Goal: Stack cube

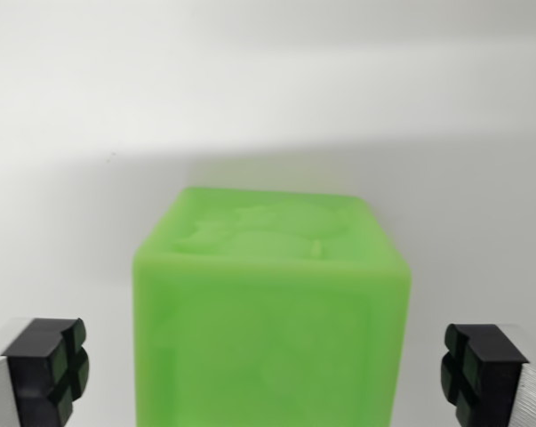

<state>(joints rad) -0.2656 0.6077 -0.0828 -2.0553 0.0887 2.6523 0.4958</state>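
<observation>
A bright green cube [272,311] with a raised relief on its top face fills the lower middle of the wrist view, resting on a white surface [268,98]. My gripper [266,374] is open, its two black-padded fingertips [50,369] standing wide apart, one on each side of the cube. Neither pad touches the cube; a gap shows on both sides. The cube's lower part is cut off by the bottom of the view. No second cube is in view.
The white surface stretches away behind the cube, with a soft shadow band across it just beyond the cube's far edge.
</observation>
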